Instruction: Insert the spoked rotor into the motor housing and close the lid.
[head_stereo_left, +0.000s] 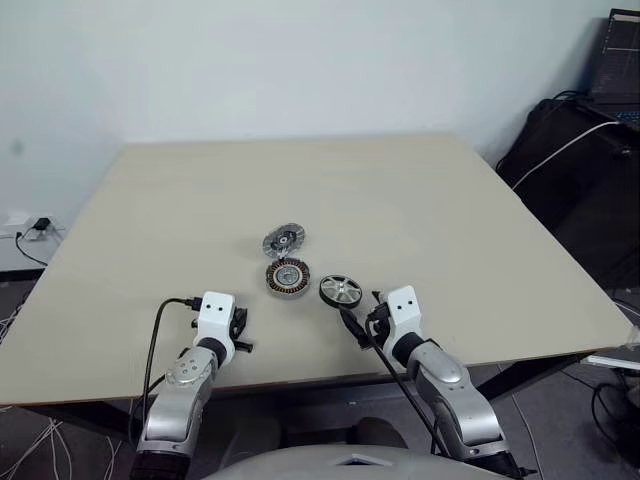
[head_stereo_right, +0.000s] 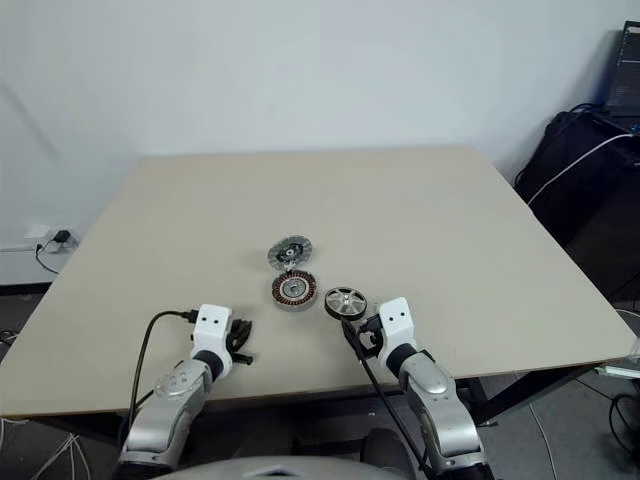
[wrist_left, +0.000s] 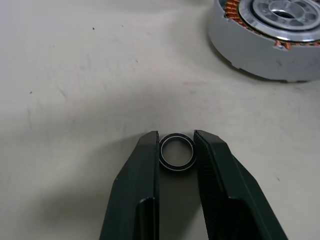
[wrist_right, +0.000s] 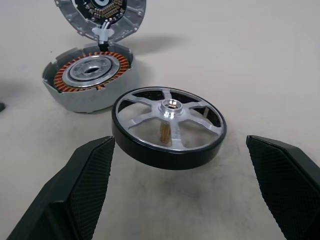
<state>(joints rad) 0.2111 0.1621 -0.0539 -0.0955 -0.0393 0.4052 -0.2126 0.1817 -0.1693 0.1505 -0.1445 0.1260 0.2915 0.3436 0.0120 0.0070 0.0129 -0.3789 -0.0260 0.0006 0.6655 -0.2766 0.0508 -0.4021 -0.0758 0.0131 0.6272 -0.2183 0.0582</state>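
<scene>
On the table (head_stereo_left: 420, 200) I see my left gripper (wrist_left: 176, 145) with its two fingers closed against a small black ring (wrist_left: 177, 152), pinching it on the surface. Ahead and to its right lies the motor housing (head_stereo_left: 287, 277), copper windings up, with the lid (head_stereo_left: 283, 240) just behind it. Just right of the housing rests the spoked rotor (wrist_right: 169, 126). My right gripper (wrist_right: 180, 165) stands wide open, fingers just short of the rotor without contact.

Spoked rotor (wrist_right: 169, 127): black rim, silver spokes. Motor housing (wrist_right: 87, 77): grey shell, copper-orange winding ring. Lid (head_stereo_left: 284, 239): silver-grey, dark centre. Small ring (wrist_left: 177, 152): black. Table (head_stereo_left: 420, 200): plain beige.
</scene>
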